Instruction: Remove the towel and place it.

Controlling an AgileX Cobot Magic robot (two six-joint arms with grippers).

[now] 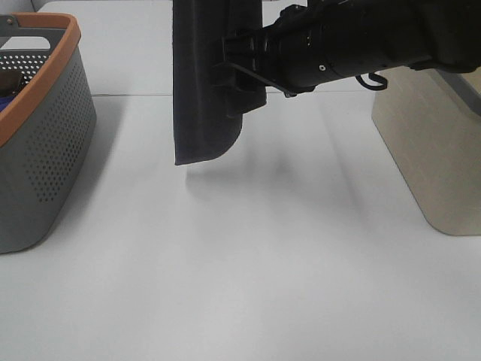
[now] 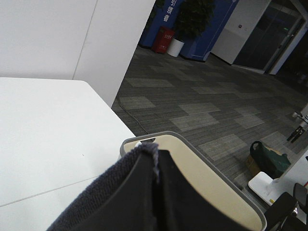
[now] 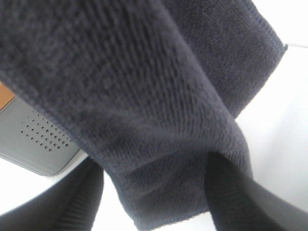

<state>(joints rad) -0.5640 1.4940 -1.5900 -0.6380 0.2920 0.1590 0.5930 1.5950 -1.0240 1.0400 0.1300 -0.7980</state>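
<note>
The smooth white bench (image 1: 240, 286) is matte at its near edge. At the left edge stands one grey plastic laundry basket (image 1: 45, 150), its wall peppered with small round holes and its rim orange. Something dark lies inside, but I cannot make out what. At the right edge sits one beige bin (image 1: 428, 158) with rounded corners and a grey rim; its contents are out of sight.

Towards the far edge, near the middle, the one towel (image 1: 203, 90) hangs in a long fold. It is navy-black, nubbly terry with a stitched hem, and its lower end is just off the bench over a faint shadow.

The right gripper (image 1: 229, 71) reaches in from the right and is clamped onto the towel, with cloth bunched between its black fingers (image 3: 240, 202). Cloth crowds the right wrist camera; the left gripper is shut, high above the bench.
</note>
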